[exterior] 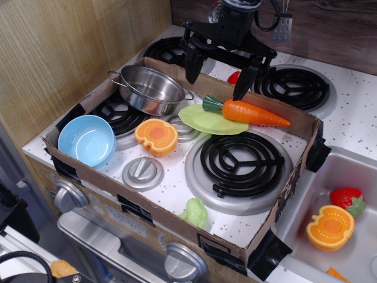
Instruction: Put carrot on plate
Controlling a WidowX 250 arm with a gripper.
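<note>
The orange carrot [253,112] with its dark green stem lies with the stem end on the light yellow-green plate [203,121]; its tapered tip sticks out to the right, behind the burner and near the cardboard wall. My black gripper [218,76] is open and empty, above and behind the carrot's stem end, apart from it. Its two fingers [192,65] spread wide over the back edge of the cardboard tray.
A steel pot [150,88] stands left of the plate, a halved pumpkin toy [156,135] and a light blue bowl [87,140] further front-left. A green toy [194,212] lies at the front. The cardboard tray wall [306,127] rings the stove. A sink [336,218] holds more toys.
</note>
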